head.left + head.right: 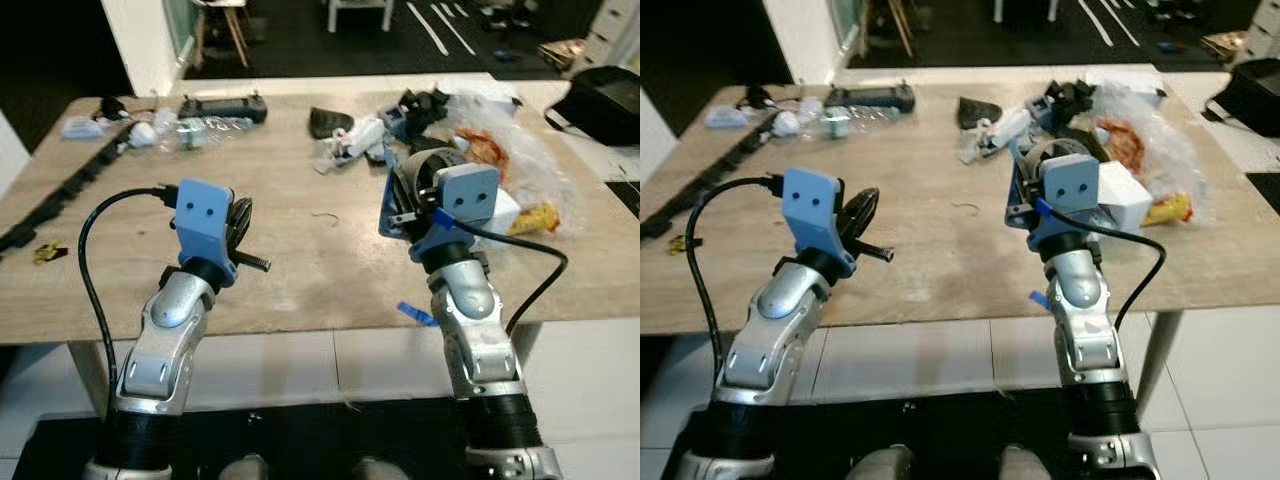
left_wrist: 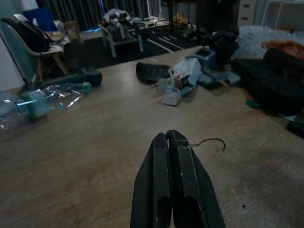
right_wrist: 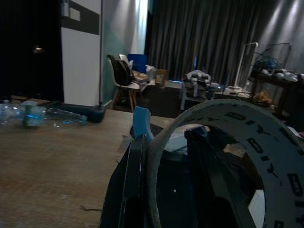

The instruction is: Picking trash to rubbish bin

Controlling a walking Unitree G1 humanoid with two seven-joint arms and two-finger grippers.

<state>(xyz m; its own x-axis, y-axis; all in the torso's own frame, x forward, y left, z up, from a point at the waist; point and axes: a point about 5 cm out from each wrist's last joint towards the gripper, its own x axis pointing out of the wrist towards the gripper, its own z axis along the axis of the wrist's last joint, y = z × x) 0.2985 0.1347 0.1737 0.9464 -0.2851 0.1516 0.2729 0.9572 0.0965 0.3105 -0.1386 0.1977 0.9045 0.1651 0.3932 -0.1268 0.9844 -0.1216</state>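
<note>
My right gripper [image 1: 408, 200] hovers over the right side of the wooden table [image 1: 320, 275], shut on a grey tape roll [image 3: 247, 123] with black lettering. The roll's wall sits pinched between the two black fingers [image 3: 135, 180], with a blue scrap beside it. My left gripper [image 2: 168, 135] is shut and holds nothing, low over the table's left front. Trash lies along the far side: a crushed clear bottle [image 1: 205, 127], crumpled white wrappers [image 1: 345, 145], and a clear plastic bag [image 1: 505, 150] with orange packaging in it.
A black device [image 1: 225, 107] and a black strip [image 1: 70, 185] lie at the back left. A white box [image 1: 508, 210] and a yellow wrapper [image 1: 535, 217] sit right of the roll. A blue scrap [image 1: 415, 313] hangs at the front edge. A black bag [image 1: 605, 100] stands off to the right.
</note>
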